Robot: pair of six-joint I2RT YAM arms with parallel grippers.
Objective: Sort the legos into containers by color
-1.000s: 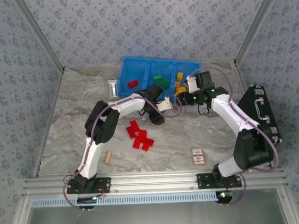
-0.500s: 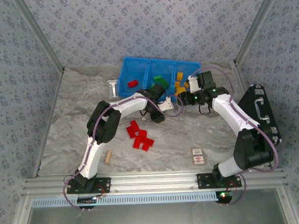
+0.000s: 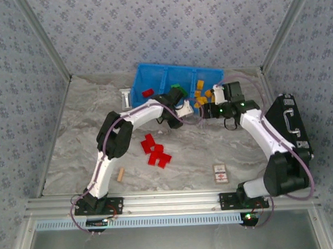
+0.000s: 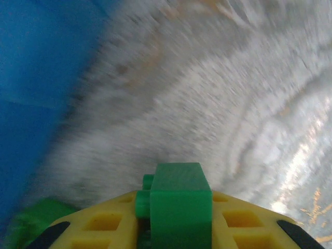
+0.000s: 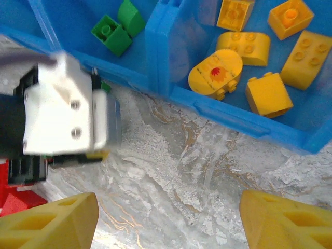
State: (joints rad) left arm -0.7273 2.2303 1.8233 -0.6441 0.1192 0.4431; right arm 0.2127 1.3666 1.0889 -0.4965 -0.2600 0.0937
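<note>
Clamps small green plastic lego brick between yellow fingers of left gripper, above grey marbled table, just beside long bright blue plastic bin. Holds right gripper spread wide over table by bin's near wall. Yellow-orange bricks in right compartment, green bricks in middle, one red brick in left. Red pile on table, apart from bin.

The top camera looks steeply down from behind the arm bases over the whole bench. Both wrist cameras hang close over it, sharing the blue bin edge.
</note>
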